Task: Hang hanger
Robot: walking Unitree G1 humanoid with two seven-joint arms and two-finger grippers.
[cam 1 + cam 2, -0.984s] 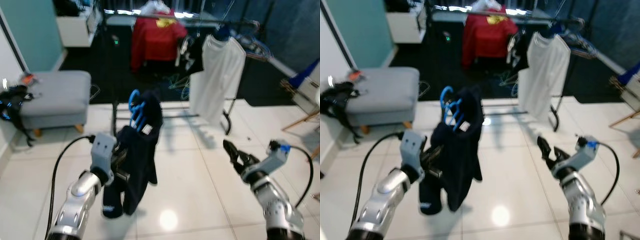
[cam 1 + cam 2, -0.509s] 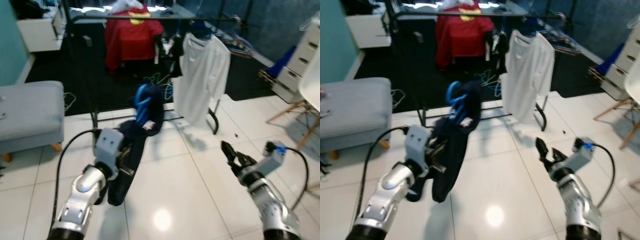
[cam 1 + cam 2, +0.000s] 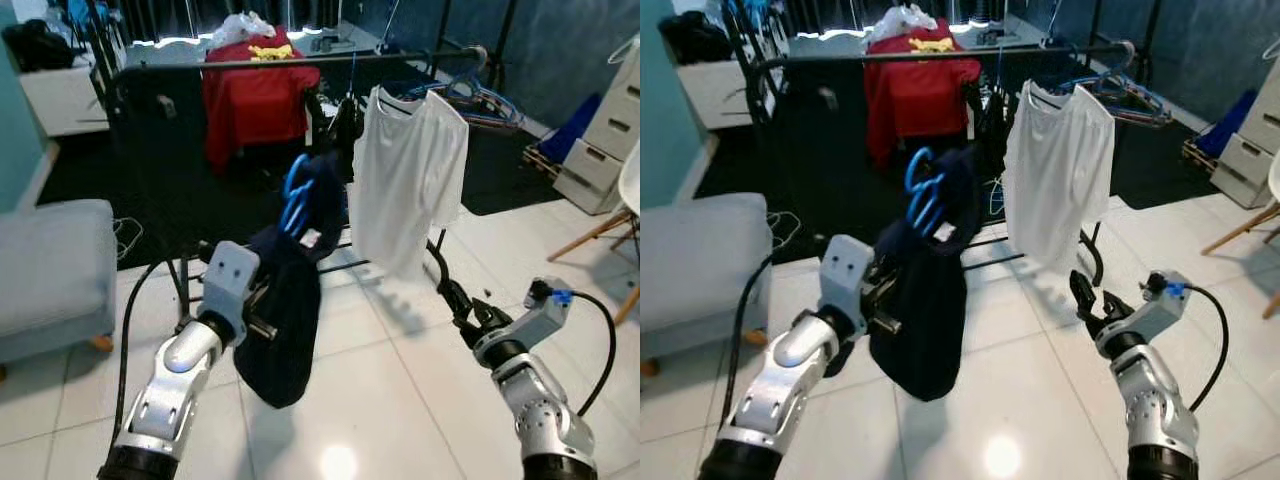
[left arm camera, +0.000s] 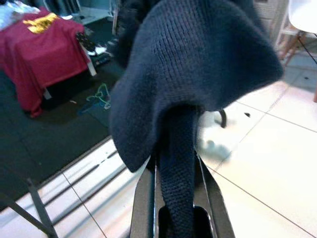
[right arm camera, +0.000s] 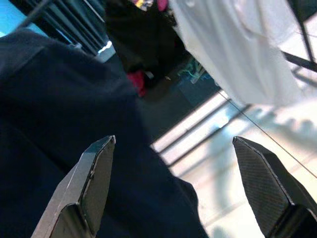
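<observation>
The left gripper (image 4: 176, 198) is clamped on a fold of the dark sweater (image 3: 290, 310), which is draped over a blue hanger (image 3: 296, 196) and held up in front of the robot, toward 11 o'clock in the head views. The hanger's hook is seen rising above the collar, well short of the rail (image 3: 300, 62), which is set further off at 12 o'clock. On that rail dark clothes are hung toward 12 o'clock and a white t-shirt (image 3: 405, 175) toward 1 o'clock, with a bare stretch to their left. The right gripper (image 3: 462, 306) is held at 4 o'clock with its fingers (image 5: 91, 183) spread wide and nothing between them. The carrying step is judged to be in hand; next, the hook needs to be raised above the rail and lowered onto the bare stretch.
</observation>
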